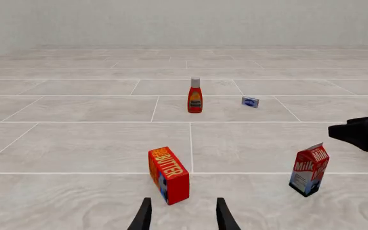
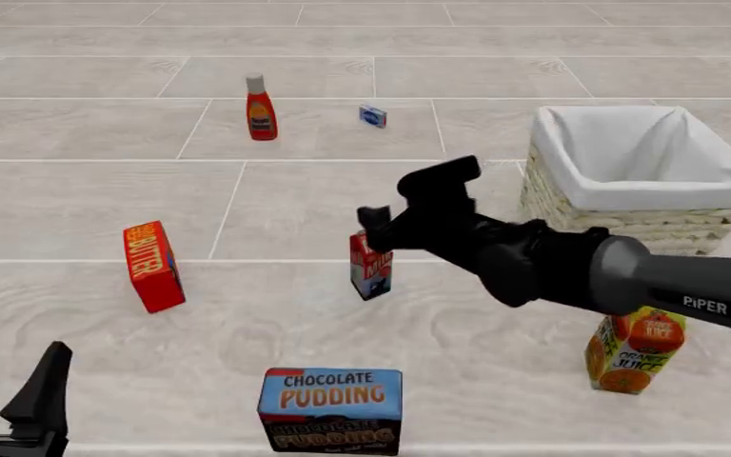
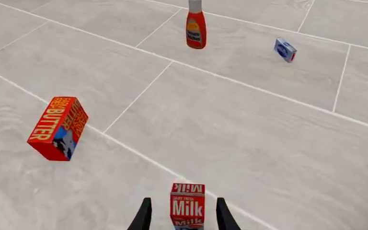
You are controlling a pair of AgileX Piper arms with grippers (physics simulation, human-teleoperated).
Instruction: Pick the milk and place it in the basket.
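Pale grey tiled surface with thin white grout lines (image 2: 87,209), running back to a plain light wall; no other furnishing shows. The milk, a small upright carton with red gabled top, white lettering and dark blue lower part (image 2: 369,266), stands near the middle of the surface with its long axis vertical. The right gripper (image 3: 182,218) hangs above and to the right of it, fingers spread, with a gap between them and the carton's top. The coming move therefore seems a short reach down and to the left, then a closing. The left gripper (image 1: 182,215) sits low at the near edge, fingers apart and holding nothing, well away from the milk. The large square woven beige wicker basket with white cloth lining (image 2: 594,209) stands beyond and to the right of the carton, on the right arm's own side. A red-orange butter box (image 2: 152,267) stands apart to the left, a chocolate pudding box (image 2: 330,407) nearer.
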